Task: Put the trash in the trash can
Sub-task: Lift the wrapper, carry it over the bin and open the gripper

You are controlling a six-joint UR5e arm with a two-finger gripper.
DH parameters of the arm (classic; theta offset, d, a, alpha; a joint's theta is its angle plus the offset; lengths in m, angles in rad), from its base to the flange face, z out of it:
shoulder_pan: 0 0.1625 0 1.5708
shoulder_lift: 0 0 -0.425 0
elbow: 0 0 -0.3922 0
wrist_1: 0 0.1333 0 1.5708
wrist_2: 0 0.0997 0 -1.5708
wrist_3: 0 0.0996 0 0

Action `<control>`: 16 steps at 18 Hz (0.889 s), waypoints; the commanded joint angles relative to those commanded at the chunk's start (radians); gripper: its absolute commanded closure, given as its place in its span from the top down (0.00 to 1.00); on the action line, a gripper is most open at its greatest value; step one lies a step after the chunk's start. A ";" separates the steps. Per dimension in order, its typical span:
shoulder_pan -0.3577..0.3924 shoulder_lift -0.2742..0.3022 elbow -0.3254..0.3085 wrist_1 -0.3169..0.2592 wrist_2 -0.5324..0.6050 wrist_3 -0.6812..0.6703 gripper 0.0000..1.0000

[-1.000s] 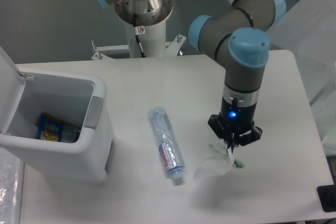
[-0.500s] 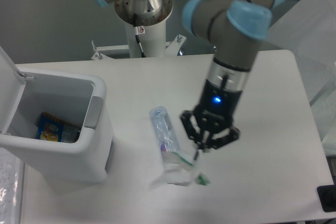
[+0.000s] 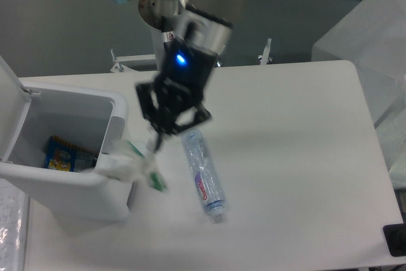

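From the fixed camera we see our gripper (image 3: 158, 144) pinched on the crumpled wrapper (image 3: 132, 164), which dangles below it at the trash can (image 3: 117, 132) rim; it looks light, limp and best held by a fold. A second ago we stood far right of the bottle (image 3: 203, 172), which now lies right of us.
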 joint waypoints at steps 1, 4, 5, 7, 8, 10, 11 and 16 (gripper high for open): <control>-0.012 0.012 -0.009 0.000 0.000 0.000 0.00; -0.048 0.014 -0.022 0.003 0.003 0.002 0.00; -0.055 0.012 -0.025 0.003 0.003 0.002 0.00; -0.064 0.003 -0.028 0.003 0.000 0.002 0.32; -0.083 -0.001 -0.029 0.005 0.000 0.006 0.71; -0.086 0.000 -0.041 0.003 0.003 0.028 1.00; -0.086 0.003 -0.052 0.003 0.003 0.029 1.00; -0.065 -0.009 -0.057 0.003 0.008 0.029 1.00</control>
